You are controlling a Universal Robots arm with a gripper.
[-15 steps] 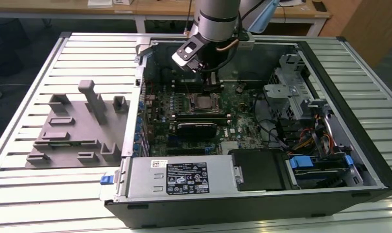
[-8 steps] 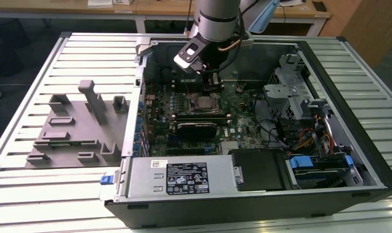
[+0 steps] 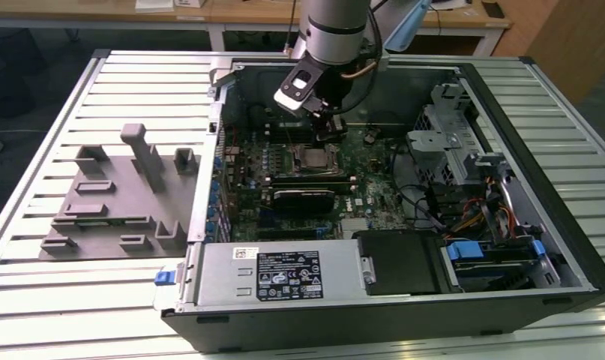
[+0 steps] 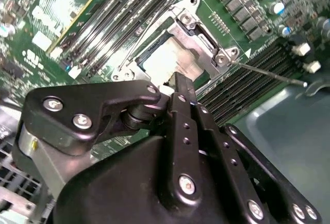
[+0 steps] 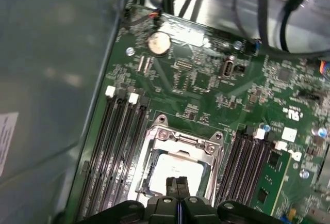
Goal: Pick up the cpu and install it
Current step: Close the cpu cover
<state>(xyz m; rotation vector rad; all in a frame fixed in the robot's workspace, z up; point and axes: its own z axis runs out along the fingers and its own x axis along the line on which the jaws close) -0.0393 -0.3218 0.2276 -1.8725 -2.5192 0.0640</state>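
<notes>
**Step in hand (judged).** The work appears to be at the seating of the cpu [image 5: 173,167] in the socket [image 5: 154,137].
- Any push should go straight down into the socket, lightly, and land on the chip's silver top rather than its green rim.
- The chip should sit square to the socket's walls. A sideways drag risks the contacts beneath it.
- The fingers should stay off the thin lever [image 4: 268,73] that runs out from one socket corner.
- They should also stay off the memory slots [image 5: 121,131] that flank the socket on two sides.

**Pincer.** The gripper [image 5: 177,187] has its two fingers standing pressed together, tip against tip, with nothing between them, so it holds nothing. In the exterior view it hangs inside the case [image 3: 382,322], just above the socket.

**The cpu.** It lies flat within the socket, silver top up, with the socket's metal frame around all four sides. Whether it is fully down on its seat cannot be told.

**Relation.** In both wrist views the joined fingertips [image 4: 179,83] stand over one edge of the chip. They are off the socket's centre and very near the silver top. Whether they touch it or stand just clear cannot be told.
</notes>
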